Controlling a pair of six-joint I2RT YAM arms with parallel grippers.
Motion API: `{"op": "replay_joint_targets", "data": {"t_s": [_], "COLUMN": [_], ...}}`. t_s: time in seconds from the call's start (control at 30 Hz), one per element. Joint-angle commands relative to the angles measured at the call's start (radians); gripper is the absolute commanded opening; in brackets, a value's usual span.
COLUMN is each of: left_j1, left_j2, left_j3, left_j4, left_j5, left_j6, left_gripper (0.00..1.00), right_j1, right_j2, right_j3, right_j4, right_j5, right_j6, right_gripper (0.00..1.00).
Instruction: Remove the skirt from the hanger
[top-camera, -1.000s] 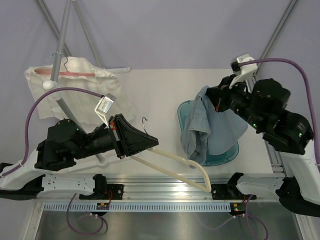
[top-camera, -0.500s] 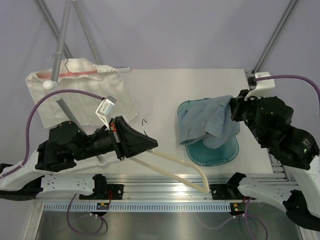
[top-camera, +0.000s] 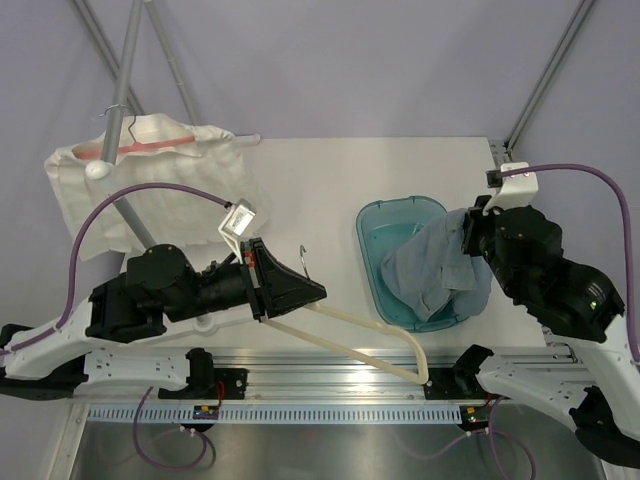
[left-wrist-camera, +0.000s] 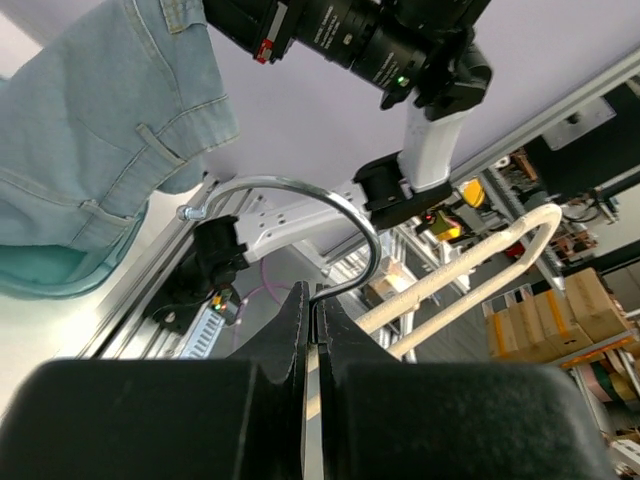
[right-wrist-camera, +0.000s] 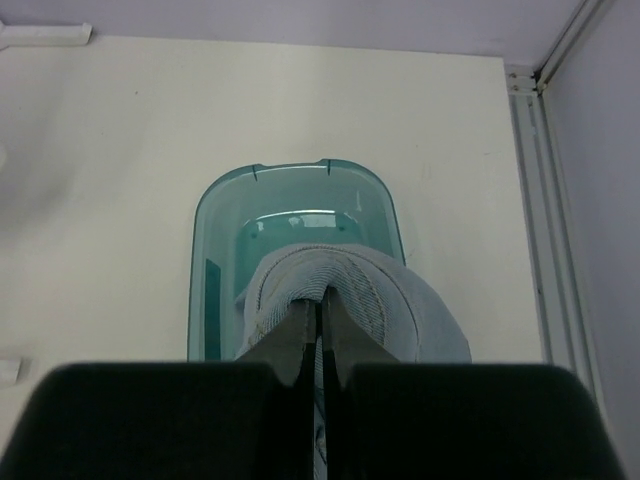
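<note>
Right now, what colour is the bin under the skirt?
The bin is translucent teal, clearest in the right wrist view.

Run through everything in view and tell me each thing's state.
cream hanger, bare
teal bin, open
denim skirt, off the cream hanger, draping into the teal bin
left hand, shut on the cream hanger
right hand, shut on the denim skirt
white garment, hung on a pink hanger

Black left end effector (top-camera: 318, 292), white arm links (top-camera: 120, 365), purple cables (top-camera: 150, 184)
</note>
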Motion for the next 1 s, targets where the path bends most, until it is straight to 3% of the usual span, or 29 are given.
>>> {"op": "replay_joint_targets", "data": {"t_s": [0.0, 0.23, 0.4, 0.6, 0.7, 0.83, 0.97], "left_j1": [-0.004, -0.004, -0.003, -0.004, -0.004, -0.004, -0.004], "left_j2": [0.013, 0.008, 0.030, 0.116, 0.157, 0.180, 0.189], "left_j3": [-0.009, -0.052, -0.027, 0.035, 0.071, 0.083, 0.095], "left_j4": [-0.030, -0.093, -0.187, -0.314, -0.391, -0.432, -0.444], "left_j5": [-0.054, -0.098, -0.153, -0.219, -0.252, -0.283, -0.338], "left_j6": [0.014, 0.011, 0.038, 0.101, 0.118, 0.132, 0.123], "left_gripper": [0.00, 0.00, 0.00, 0.00, 0.00, 0.00, 0.00], "right_j1": [-0.008, -0.030, -0.051, -0.053, -0.053, -0.053, -0.053], "right_j2": [0.055, 0.142, 0.138, 0.083, 0.040, 0.026, -0.019], "right_j3": [-0.026, -0.081, -0.095, 0.041, 0.101, 0.094, -0.006], "right_j4": [0.090, 0.072, -0.004, -0.048, -0.028, -0.048, 0.025], "right_j5": [-0.062, -0.074, -0.024, -0.298, -0.587, -0.928, -1.135], "right_j6": [0.065, 0.160, 0.234, 0.209, 0.200, 0.217, 0.260], "right_gripper": [0.00, 0.00, 0.97, 0.99, 0.99, 0.88, 0.81]}}
